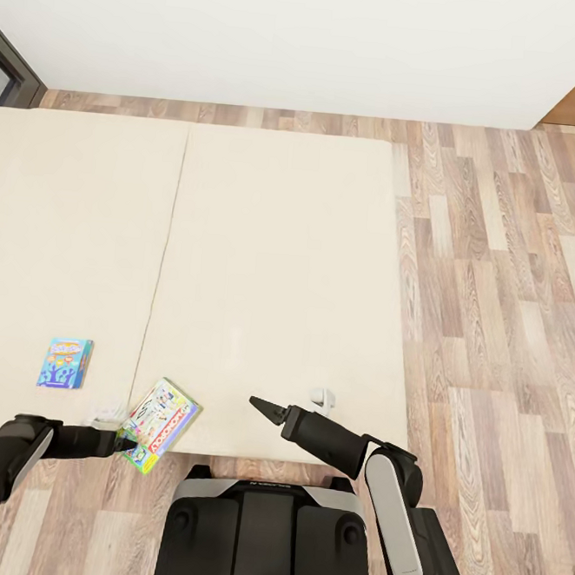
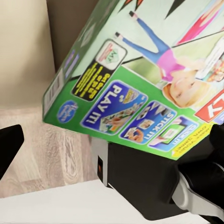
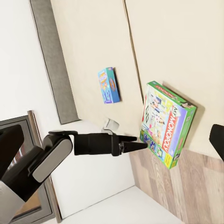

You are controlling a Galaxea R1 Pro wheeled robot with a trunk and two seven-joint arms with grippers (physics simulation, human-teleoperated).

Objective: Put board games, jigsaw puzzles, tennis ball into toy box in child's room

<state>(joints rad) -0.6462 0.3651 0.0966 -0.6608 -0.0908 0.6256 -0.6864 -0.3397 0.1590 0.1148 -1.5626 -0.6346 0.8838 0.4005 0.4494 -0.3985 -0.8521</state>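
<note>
Board game by left jaws, tilted.

Beige mattress on the bed, split by one thin darker seam. Small blue board game with orange and yellow lettering. White board game edged in green, red logo band, cartoon figures in pink and blue. Black pincers, left and right, on black-and-grey arms. Brown and grey wood-plank floor; white wall.
</note>
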